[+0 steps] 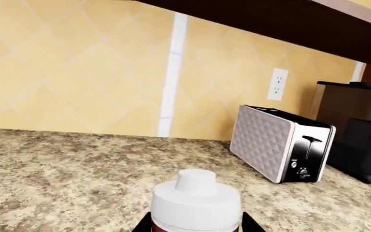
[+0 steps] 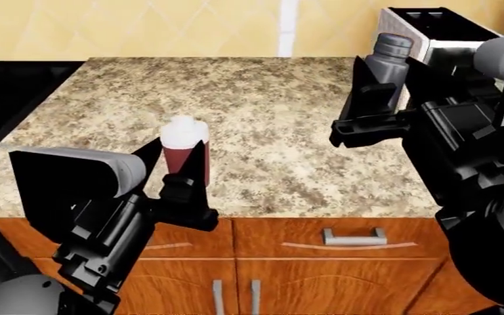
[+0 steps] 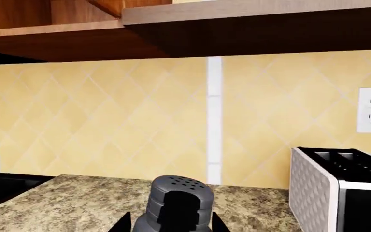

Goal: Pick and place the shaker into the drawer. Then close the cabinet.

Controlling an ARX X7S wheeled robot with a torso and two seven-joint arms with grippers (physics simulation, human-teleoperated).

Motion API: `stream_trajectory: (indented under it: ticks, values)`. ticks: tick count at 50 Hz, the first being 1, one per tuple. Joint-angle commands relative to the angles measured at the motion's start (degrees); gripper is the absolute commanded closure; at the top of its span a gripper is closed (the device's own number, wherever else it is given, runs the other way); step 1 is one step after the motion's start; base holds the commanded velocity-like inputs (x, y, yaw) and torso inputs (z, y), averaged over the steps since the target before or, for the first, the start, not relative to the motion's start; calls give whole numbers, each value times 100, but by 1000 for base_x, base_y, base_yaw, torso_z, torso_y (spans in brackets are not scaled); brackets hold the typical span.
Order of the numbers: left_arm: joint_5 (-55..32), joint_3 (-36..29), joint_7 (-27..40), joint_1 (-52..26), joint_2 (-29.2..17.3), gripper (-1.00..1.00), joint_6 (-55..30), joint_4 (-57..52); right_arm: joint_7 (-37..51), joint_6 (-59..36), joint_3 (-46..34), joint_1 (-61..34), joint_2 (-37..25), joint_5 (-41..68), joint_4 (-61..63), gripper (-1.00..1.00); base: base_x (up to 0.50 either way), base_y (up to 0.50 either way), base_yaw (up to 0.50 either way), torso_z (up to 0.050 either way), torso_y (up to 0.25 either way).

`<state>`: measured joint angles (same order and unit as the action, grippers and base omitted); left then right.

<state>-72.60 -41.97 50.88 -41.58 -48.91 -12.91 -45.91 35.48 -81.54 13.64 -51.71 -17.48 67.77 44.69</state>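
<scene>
The shaker (image 2: 388,58), dark grey with a lighter perforated cap (image 3: 179,189), is held above the back right of the counter, with my right gripper (image 2: 382,77) shut on its body. Its base is hidden behind the fingers (image 3: 121,223). A small maroon item with a white cap (image 2: 184,149) is held in the air near the counter's front edge between the fingers of my left gripper (image 2: 175,161). Those fingers (image 1: 142,224) sit close against both its sides. The cabinet (image 2: 322,269) below the counter shows only shut fronts. The drawer is in view, shut.
A silver quilted toaster (image 2: 432,26) stands right behind the shaker against the yellow tiled wall. A dark appliance (image 1: 359,140) is beside it. A black cooktop (image 2: 7,98) lies at the far left. A wooden upper shelf (image 3: 250,29) hangs overhead. A silver bar handle (image 2: 353,235) sits on a front.
</scene>
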Motion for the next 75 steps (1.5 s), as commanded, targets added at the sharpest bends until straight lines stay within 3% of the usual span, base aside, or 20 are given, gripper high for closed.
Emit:
stream_trajectory:
  ticks: [1, 75]
  values:
    - [-17, -13, -51, 41, 26, 100, 70, 45, 83, 83, -66, 20, -37, 105, -37, 100, -94, -500, 0, 0, 0]
    - [-31, -120, -147, -61, 177, 100, -76, 53, 453, 631, -300, 170, -378, 514, -140, 100, -174, -500, 0, 0, 0]
